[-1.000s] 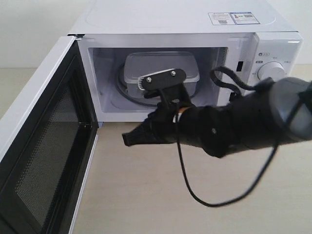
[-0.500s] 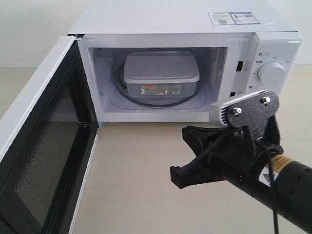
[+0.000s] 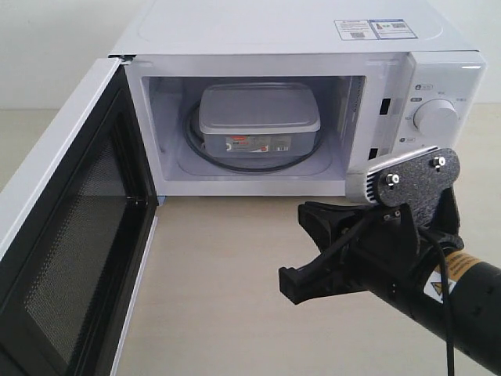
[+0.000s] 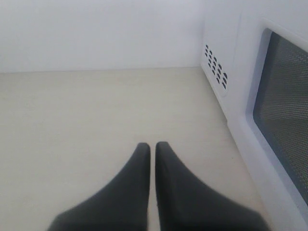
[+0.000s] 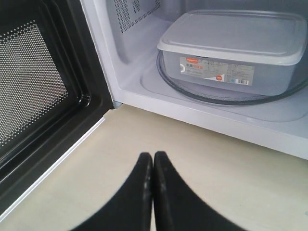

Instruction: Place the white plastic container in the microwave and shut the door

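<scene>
The white plastic container (image 3: 258, 117) sits lidded on the glass turntable (image 5: 231, 98) inside the microwave (image 3: 274, 31), its red-and-white label facing out. It also fills the upper part of the right wrist view, as the container (image 5: 236, 48). The door (image 3: 70, 235) stands wide open to the left, with its dark mesh and black inner frame showing; its handle is hidden. My right gripper (image 3: 291, 280) hangs shut and empty over the table, in front of and to the right of the opening. My left gripper (image 4: 152, 147) is shut and empty, low over the table beside the door's outer face (image 4: 286, 106).
The control panel with its round knob (image 3: 435, 117) is just behind my right arm. Vent holes (image 4: 215, 72) mark the microwave's side wall near my left gripper. Bare beige table (image 3: 219, 298) lies between the open door and my right gripper.
My right gripper has drawn back from the microwave mouth to the lower right, leaving the container on the turntable. In the last half second it shifted only slightly further right.
</scene>
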Controlling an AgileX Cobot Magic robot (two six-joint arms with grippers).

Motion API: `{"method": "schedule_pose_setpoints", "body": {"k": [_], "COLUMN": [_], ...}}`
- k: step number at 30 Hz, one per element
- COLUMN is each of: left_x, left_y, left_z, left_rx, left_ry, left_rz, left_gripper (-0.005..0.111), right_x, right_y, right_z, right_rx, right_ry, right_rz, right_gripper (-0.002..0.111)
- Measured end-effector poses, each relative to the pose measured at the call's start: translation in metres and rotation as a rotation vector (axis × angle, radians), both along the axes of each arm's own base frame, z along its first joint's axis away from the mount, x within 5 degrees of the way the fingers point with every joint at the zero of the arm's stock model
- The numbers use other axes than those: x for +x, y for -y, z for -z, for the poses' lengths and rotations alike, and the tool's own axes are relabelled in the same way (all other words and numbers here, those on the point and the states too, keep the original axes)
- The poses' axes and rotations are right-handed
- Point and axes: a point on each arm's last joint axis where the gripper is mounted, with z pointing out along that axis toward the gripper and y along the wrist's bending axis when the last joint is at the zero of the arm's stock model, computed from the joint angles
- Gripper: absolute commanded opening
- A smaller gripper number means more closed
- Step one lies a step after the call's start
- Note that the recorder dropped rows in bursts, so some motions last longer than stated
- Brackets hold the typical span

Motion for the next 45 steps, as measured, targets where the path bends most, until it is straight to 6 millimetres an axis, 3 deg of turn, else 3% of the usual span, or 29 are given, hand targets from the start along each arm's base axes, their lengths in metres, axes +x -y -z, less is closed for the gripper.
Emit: {"method": "schedule_pose_setpoints", "body": {"k": [4,7,10,11,14,17,19,24,27,40,45], "left_x": [0.001,0.002,-0.003,-0.005,-0.012,-0.017,-0.016,-0.023,-0.035,-0.035,0.015], "left_y": [0.000,-0.001,-0.002,-0.003,-0.003,-0.002,-0.002,-0.002,-0.002,-0.002,-0.001], "left_z": [-0.006,-0.019,-0.050,-0.057,-0.082,-0.125,-0.143,-0.177,-0.198,-0.201,-0.190], "left_rx": [0.000,0.009,-0.008,-0.025,-0.050,-0.057,-0.059,-0.059,-0.064,-0.064,-0.052], "left_ry": [0.062,0.215,0.547,0.585,0.653,0.644,0.625,0.683,0.810,0.820,0.522], "left_rz": [-0.002,-0.006,-0.022,-0.026,-0.029,-0.019,-0.014,-0.011,-0.016,-0.016,-0.010], "left_gripper": [0.004,0.004,0.004,0.004,0.004,0.004,0.004,0.004,0.004,0.004,0.004], "right_x": [0.000,0.000,0.001,0.001,0.002,0.003,0.003,0.003,0.003,0.005,0.005], "right_y": [0.000,0.000,0.000,0.000,0.001,0.001,0.001,0.001,0.001,0.002,0.003], "right_z": [0.000,0.000,-0.002,-0.003,-0.006,-0.009,-0.009,-0.010,-0.010,-0.017,-0.019], "right_rx": [0.000,0.001,0.012,0.016,0.036,0.050,0.051,0.053,0.051,0.094,0.081], "right_ry": [0.000,0.000,0.018,0.025,0.058,0.090,0.095,0.100,0.101,0.174,0.201], "right_rz": [0.000,0.001,0.006,0.008,0.018,0.026,0.026,0.028,0.027,0.049,0.048], "right_gripper": [0.000,0.000,0.000,0.000,0.000,0.000,0.000,0.000,0.000,0.000,0.000]}}
